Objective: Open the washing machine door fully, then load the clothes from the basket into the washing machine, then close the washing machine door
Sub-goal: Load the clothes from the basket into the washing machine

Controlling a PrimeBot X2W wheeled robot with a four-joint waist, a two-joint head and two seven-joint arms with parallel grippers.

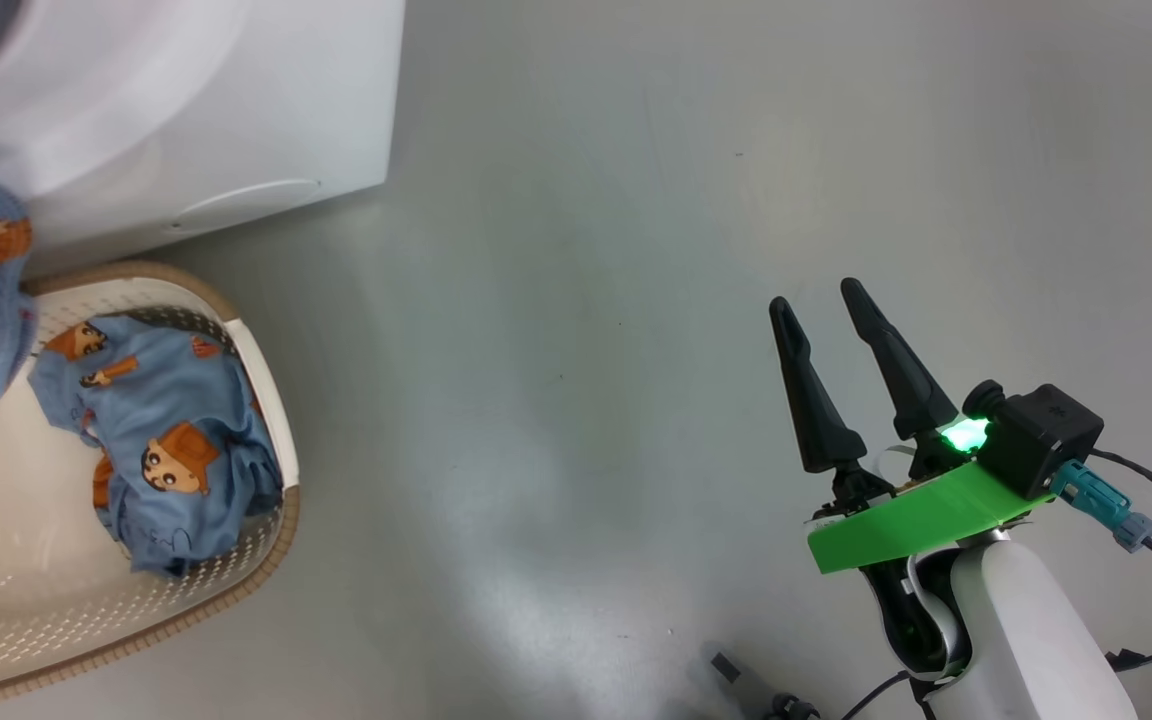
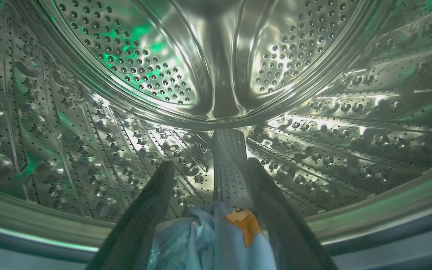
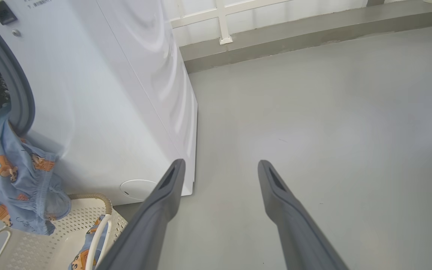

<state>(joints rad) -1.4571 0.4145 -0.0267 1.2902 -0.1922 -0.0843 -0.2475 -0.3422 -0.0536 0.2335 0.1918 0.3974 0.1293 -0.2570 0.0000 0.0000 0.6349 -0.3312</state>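
A big white front-loading washing machine [image 1: 186,100] is being shown at the upper left of the head view. A small cream-white perforated plastic basket [image 1: 276,430] is standing just below it on a plain grey floor [image 1: 586,350]. A crumpled light blue garment printed with orange-and-brown cartoon boys [image 1: 166,440] is lying in the basket. At the left of the right wrist view, a second garment of the same print [image 3: 17,176] is hanging out over the grey-blue rubber gasket [image 3: 21,93] and down toward the basket. In the left wrist view, the left gripper [image 2: 211,164] is being held inside the perforated steel drum [image 2: 216,75]. Its fingers are being kept wide apart, with blue printed cloth [image 2: 216,240] bunched loosely between them at the bottom centre. The right gripper [image 1: 815,296] is being held at the lower right of the head view, over the floor and well apart from the basket, its fingers spread wide and gripping nothing.
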